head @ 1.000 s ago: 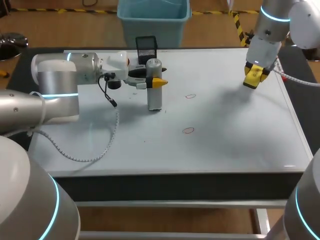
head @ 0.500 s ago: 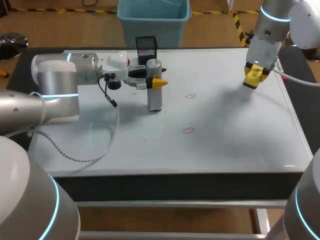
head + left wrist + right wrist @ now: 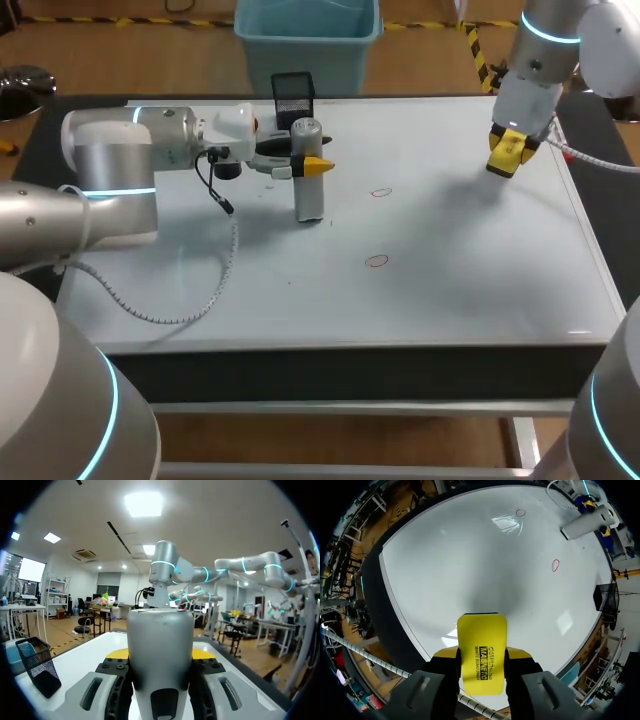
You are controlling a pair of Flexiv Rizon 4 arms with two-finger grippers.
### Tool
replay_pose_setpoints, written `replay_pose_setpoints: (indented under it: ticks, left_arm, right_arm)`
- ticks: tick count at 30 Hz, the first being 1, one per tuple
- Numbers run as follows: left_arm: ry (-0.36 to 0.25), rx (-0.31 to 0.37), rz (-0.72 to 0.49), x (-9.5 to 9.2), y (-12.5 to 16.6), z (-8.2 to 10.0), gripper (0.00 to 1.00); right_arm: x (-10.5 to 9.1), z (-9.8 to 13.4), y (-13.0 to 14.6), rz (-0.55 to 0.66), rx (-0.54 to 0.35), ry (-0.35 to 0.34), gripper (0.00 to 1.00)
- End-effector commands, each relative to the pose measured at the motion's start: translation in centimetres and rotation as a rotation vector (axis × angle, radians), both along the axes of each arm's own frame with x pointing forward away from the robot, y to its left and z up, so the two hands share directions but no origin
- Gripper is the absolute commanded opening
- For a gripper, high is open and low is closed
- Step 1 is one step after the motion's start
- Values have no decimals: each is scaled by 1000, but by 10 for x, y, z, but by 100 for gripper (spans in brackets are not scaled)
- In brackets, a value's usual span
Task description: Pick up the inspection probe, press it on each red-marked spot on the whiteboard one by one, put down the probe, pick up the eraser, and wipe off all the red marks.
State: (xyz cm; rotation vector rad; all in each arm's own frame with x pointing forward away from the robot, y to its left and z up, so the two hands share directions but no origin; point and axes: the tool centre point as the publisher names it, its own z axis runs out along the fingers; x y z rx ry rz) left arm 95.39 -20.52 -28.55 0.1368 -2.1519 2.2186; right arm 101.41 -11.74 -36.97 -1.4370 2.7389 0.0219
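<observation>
Your left jaws are clamped on the probe (image 3: 160,660) from both sides, around its upper half. It stands upright over the far-left part of the board (image 3: 450,300); can't tell whether its foot touches. Your right jaws are clamped on the eraser (image 3: 481,652), hanging above the far-right corner, well apart from the marks.

Progress, my read: both pick-ups are done, the eraser ahead of its turn. Nothing is wiped. The far mark (image 3: 381,192) and near mark (image 3: 376,261) are both intact around the counter's middle. The probe is toward the left edge from the far mark and on neither one, so you can't confirm any press from this. Left to do: presses (if not done), park the probe, wipe both.

Materials:
- **Probe:** smooth grey cylinder, matte metal look, with a dark inset low on the side facing the wrist.
- **Eraser:** flat yellow slab, rounded corners, black print on its face.
- **Board:** glossy white, throws back the ceiling lights.
- **Marks:** thin red oval outlines, unfilled.
- **Holder (image 3: 293,97):** black wire mesh, at the far edge behind the probe.
</observation>
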Motion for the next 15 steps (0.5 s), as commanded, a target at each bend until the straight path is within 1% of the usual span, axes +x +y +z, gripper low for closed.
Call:
replay_pose_setpoints:
  ticks: [1,3,6,10,12,13,15]
  left_arm:
    - [-24,-14,12,-4,5,12,0]
    - [-41,-24,19,-3,14,20,0]
    - [-55,-3,48,0,31,29,0]
    - [-57,24,106,8,60,34,0]
    - [-58,18,141,12,76,37,0]
    - [-58,34,160,13,83,38,0]
    - [-59,34,193,16,99,42,0]
  right_arm:
    - [0,0,0,2,-4,0,0]
    - [0,0,0,2,-4,0,0]
    - [0,0,0,2,-4,0,0]
    - [0,0,0,2,-4,0,0]
    - [0,0,0,2,-4,0,0]
    - [0,0,0,2,-4,0,0]
    - [0,0,0,2,-4,0,0]
